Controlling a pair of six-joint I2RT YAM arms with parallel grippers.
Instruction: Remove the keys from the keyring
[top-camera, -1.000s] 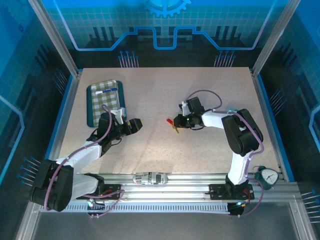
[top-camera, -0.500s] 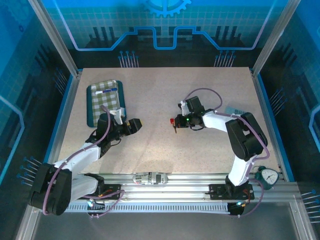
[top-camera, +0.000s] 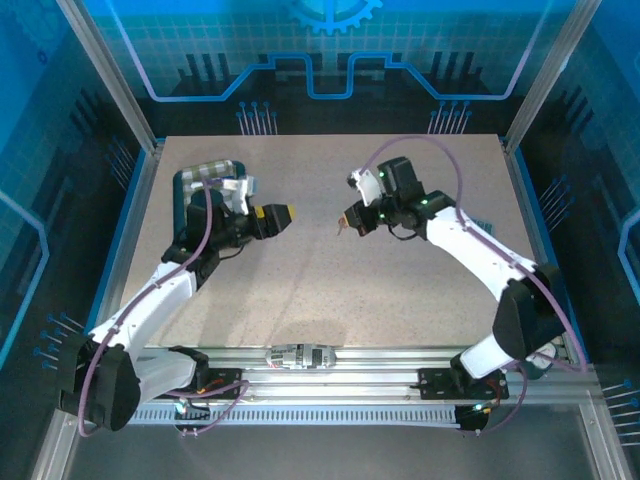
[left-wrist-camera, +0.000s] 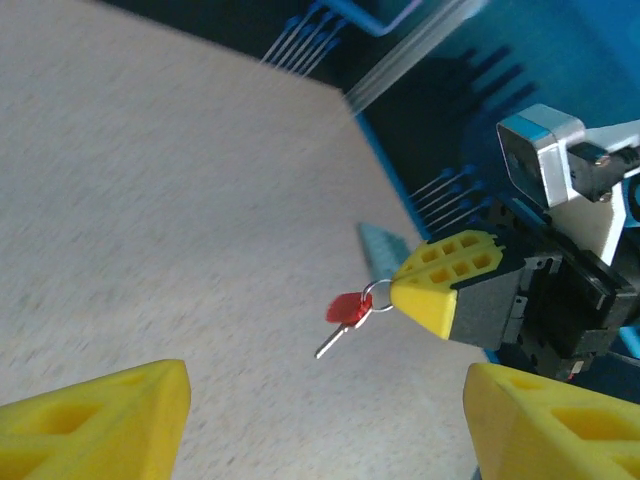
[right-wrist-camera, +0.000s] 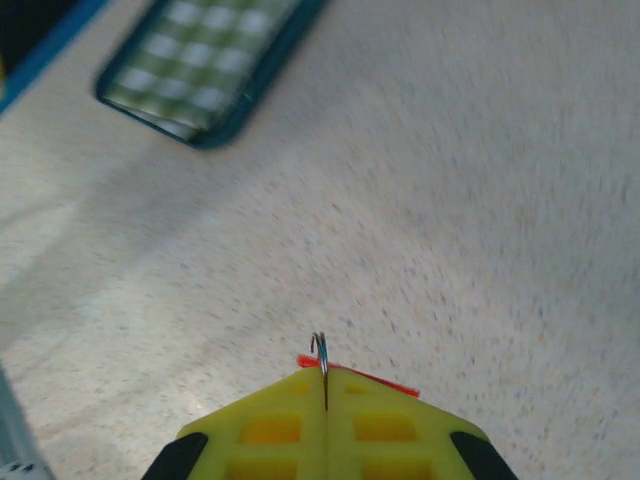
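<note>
Speckled table (top-camera: 300, 290), one keyring (left-wrist-camera: 377, 293), one key (left-wrist-camera: 333, 341)

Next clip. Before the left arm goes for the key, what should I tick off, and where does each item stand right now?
1. Grip: right claw shut on the thin metal ring: ok.
2. The small grey metal key hangs free below the ring, off the table: ok.
3. The red plastic tag is out of the key's way: not ok, it overlaps the key's head.
4. The left claw is open: ok.
5. The left claw is lined up with the key: cannot tell; the key sits between its fingers in the left wrist view, but depth is unclear.
</note>
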